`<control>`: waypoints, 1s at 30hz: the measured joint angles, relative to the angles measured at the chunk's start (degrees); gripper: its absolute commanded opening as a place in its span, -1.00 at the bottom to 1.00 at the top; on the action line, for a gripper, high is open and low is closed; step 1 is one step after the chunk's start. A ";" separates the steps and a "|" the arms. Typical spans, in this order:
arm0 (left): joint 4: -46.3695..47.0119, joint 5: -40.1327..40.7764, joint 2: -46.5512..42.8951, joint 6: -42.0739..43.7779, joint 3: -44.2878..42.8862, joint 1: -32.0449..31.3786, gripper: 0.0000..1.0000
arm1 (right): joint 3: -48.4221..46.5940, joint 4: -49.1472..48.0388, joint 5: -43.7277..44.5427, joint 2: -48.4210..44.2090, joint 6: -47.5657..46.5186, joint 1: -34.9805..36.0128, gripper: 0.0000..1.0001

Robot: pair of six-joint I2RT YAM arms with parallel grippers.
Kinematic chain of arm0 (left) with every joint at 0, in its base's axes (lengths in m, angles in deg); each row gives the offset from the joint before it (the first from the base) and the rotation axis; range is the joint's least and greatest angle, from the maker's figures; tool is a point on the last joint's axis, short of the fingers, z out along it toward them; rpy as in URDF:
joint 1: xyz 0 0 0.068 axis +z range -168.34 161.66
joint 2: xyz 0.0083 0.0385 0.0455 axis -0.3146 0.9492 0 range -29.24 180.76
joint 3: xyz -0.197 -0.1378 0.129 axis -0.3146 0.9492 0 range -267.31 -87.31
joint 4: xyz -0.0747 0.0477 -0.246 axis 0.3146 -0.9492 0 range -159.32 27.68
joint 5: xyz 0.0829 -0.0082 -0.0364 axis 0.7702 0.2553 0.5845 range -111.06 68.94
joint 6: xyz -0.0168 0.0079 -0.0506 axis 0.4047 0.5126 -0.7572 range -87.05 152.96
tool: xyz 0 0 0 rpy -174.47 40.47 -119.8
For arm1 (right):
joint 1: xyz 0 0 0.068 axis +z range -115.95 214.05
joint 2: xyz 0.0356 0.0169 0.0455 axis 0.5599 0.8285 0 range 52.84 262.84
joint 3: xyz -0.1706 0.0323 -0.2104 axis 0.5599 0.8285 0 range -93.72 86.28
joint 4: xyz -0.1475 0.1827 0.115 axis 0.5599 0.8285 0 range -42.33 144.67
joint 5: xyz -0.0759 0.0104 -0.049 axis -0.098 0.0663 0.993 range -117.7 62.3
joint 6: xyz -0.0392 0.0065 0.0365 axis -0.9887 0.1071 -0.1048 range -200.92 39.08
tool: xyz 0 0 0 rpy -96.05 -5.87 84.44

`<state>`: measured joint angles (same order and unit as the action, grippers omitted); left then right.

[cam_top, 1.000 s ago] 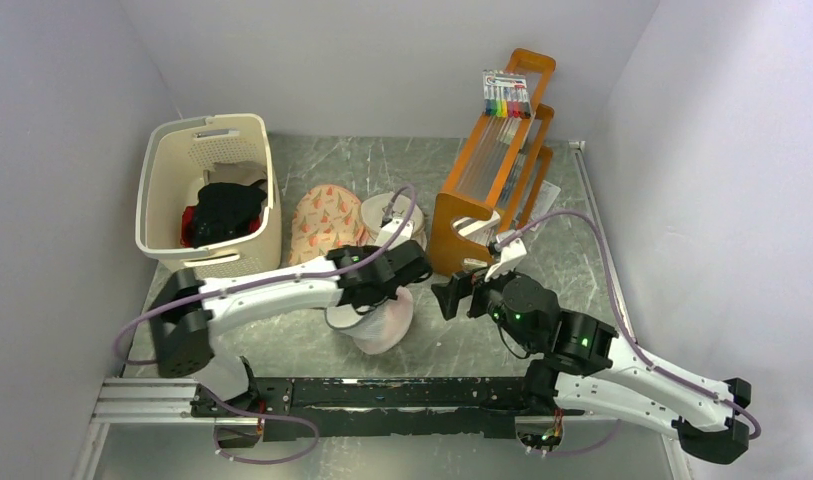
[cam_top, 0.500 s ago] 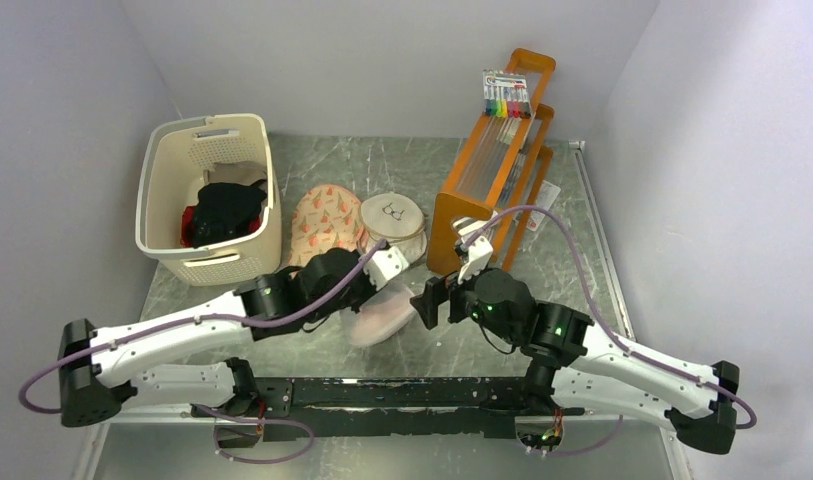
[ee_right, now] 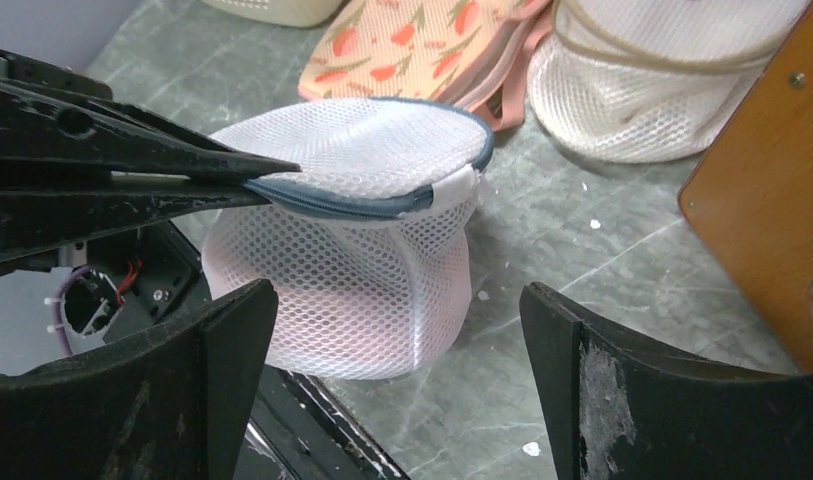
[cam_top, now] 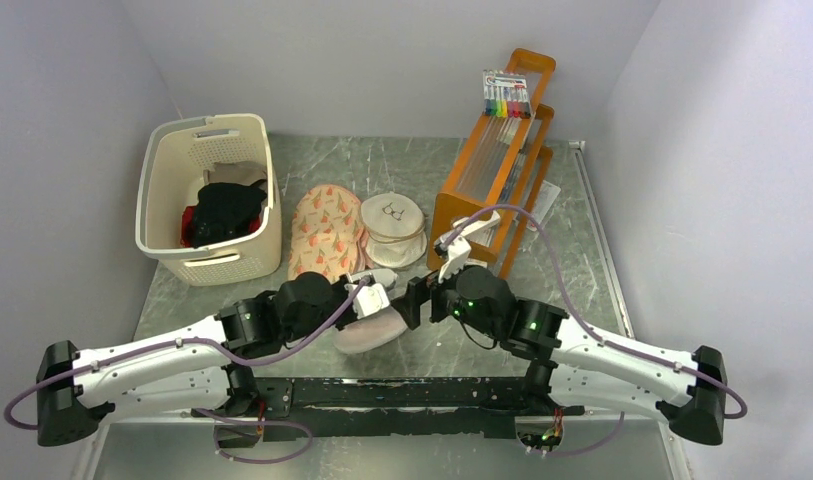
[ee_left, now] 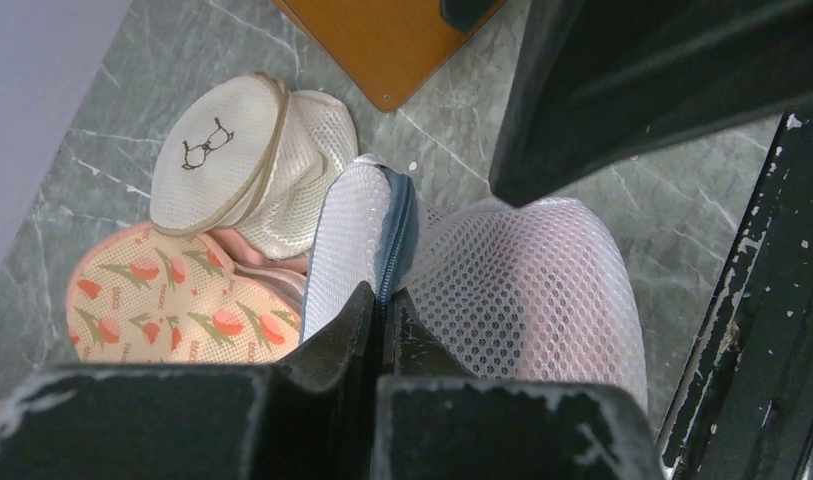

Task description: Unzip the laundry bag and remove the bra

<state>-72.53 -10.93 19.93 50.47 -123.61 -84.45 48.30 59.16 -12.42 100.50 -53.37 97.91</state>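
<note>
From my station, the grey marbled counter (cam_top: 572, 270) filled the overhead view. A cream basket (cam_top: 222, 262) stood at its far left with dark and red clothes inside, and an orange rack (cam_top: 450, 232) stood at its far right. Between them lay a peach bag (cam_top: 322, 230) with an orange pattern, and touching its right side was a beige bag (cam_top: 392, 220) printed with glasses.

The laundry bag (ee_right: 352, 270) hung over the counter just in front of those two, near the front edge and between both arms. It was white mesh, with something pale pink showing through it. Its grey-blue zipper rim (ee_right: 362, 205) was tilted up on the side toward the left arm, and it looked zipped along the part I could see.

The left pincer (ee_left: 382, 310) was clamped tight on that rim, its two fingers pressed together with the zipper band between them. The right pincer (ee_right: 397, 300) stood wide, one finger to each side of the bag in its own camera. It faced the mesh without touching it, as far as I could tell.
</note>
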 measured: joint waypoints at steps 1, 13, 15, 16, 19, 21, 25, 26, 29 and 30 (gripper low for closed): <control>0.00 0.04 0.28 -0.28 -0.09 0.00 -0.86 | 0.42 -0.50 -0.20 0.81 0.13 -0.04 0.86; 17.35 -3.82 -2.40 0.44 4.66 -0.68 -0.86 | 5.81 -3.87 0.85 -2.43 2.36 -0.79 0.86; 18.47 -5.03 2.62 3.04 1.90 -0.72 -0.86 | 5.81 -3.69 1.92 -3.58 2.40 -0.98 0.85; 18.91 -5.33 4.66 4.50 1.16 -0.72 -0.86 | 5.81 -3.45 2.34 -4.17 2.43 -1.03 0.84; 19.34 -5.40 7.43 8.22 1.77 -0.72 -0.74 | 5.81 -2.89 3.43 -5.46 2.58 -1.14 0.78; 18.01 -5.53 6.82 9.77 3.63 -0.70 -0.48 | 6.12 -2.75 3.56 -6.14 3.15 -1.18 0.65; 9.81 -6.38 3.34 8.83 4.31 -0.81 -0.06 | 7.82 -1.97 3.26 -7.67 4.17 -1.18 0.48; 7.21 -6.60 1.57 7.65 4.31 -0.81 0.01 | 8.24 -1.84 3.23 -8.09 4.42 -1.18 0.47; 0.87 -6.82 -3.78 3.23 3.85 -0.85 0.67 | 8.76 -1.22 3.19 -9.09 4.68 -1.18 0.44; -0.63 -6.82 -4.66 1.88 3.32 -0.85 0.85 | 8.76 -1.22 3.23 -9.20 4.63 -1.18 0.42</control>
<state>-73.17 -17.74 15.27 52.35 -120.28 -85.30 57.07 57.94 -9.18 91.30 -48.74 96.73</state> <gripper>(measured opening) 0.603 0.729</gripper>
